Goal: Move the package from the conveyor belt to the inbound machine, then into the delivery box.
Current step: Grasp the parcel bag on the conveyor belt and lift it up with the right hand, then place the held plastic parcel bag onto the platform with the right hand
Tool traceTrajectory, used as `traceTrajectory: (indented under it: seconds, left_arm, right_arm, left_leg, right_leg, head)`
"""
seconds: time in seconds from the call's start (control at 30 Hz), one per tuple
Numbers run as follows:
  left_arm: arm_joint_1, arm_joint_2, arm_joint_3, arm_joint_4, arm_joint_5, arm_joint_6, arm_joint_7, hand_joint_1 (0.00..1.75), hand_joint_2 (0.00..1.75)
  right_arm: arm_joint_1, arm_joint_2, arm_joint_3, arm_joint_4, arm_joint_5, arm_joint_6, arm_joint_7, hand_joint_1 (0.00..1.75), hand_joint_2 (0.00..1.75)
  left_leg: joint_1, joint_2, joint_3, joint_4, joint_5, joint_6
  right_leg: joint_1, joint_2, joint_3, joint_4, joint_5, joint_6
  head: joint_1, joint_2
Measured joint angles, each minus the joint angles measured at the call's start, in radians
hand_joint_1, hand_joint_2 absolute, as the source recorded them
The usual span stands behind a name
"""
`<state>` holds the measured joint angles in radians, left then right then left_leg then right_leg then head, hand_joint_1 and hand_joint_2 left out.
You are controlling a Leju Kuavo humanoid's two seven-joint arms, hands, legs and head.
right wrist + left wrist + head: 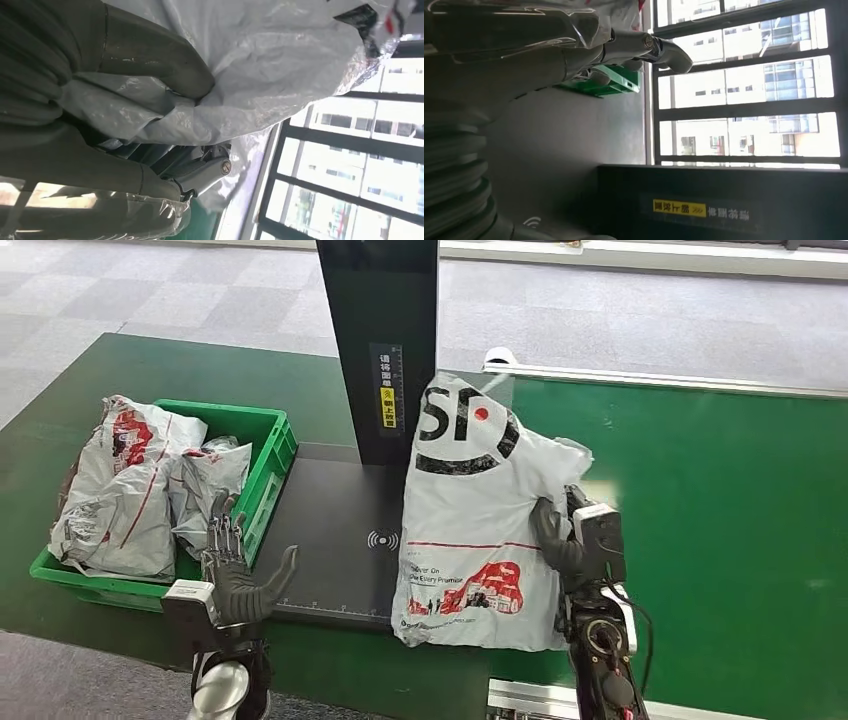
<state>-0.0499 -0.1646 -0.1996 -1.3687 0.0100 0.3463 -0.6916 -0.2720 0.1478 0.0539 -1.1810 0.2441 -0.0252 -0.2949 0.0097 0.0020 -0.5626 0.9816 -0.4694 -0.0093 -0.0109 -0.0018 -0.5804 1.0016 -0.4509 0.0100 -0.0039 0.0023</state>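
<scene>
A white plastic package (478, 530) with black lettering and a red print hangs over the right edge of the black inbound machine plate (325, 530). My right hand (562, 540) grips its right edge, thumb pressed into the bag; the right wrist view shows the white package film (260, 75) bunched under my thumb (150, 55). My left hand (238, 575) is open, fingers spread, at the plate's front left corner beside the green delivery box (270, 455). The left wrist view shows my left hand (574, 50) holding nothing, with the green box (609, 82) beyond it.
The green box holds other white packages (125, 485). The machine's black upright column (380, 340) stands behind the plate. The green conveyor belt (720, 510) stretches to the right, with a metal rail (680, 380) along its far edge. Grey floor lies beyond.
</scene>
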Motion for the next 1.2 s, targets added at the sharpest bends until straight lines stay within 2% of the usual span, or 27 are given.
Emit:
traceTrajectory:
  seconds: [0.2, 0.63, 1.2]
  left_arm:
    - [-0.004, 0.008, 0.011, 0.000, 0.004, 0.010, -0.003, 0.00, 1.75]
    - [-0.032, 0.007, 0.011, 0.007, 0.011, 0.023, 0.005, 0.00, 1.75]
    - [-0.045, -0.010, 0.008, 0.019, 0.006, 0.022, 0.013, 0.00, 1.75]
  right_arm:
    - [-0.051, 0.004, 0.083, 0.091, -0.025, -0.006, 0.014, 1.75, 1.75]
    - [-0.091, 0.023, 0.162, 0.176, -0.018, 0.035, 0.051, 1.75, 1.75]
    - [-0.118, 0.025, 0.197, 0.258, 0.000, 0.053, 0.054, 1.75, 1.75]
  left_leg:
    - [0.000, -0.003, -0.004, 0.000, 0.000, -0.001]
    - [0.000, -0.003, -0.006, 0.000, 0.000, -0.001]
    - [0.000, -0.003, -0.007, 0.000, 0.000, -0.001]
  right_leg:
    - [0.000, -0.004, -0.001, 0.000, 0.000, 0.000]
    - [0.000, -0.004, -0.003, 0.000, 0.000, 0.000]
    - [0.000, -0.004, -0.004, 0.000, 0.000, 0.000]
  head:
    - [0.000, 0.000]
    - [0.000, 0.000]
    - [0.000, 0.000]
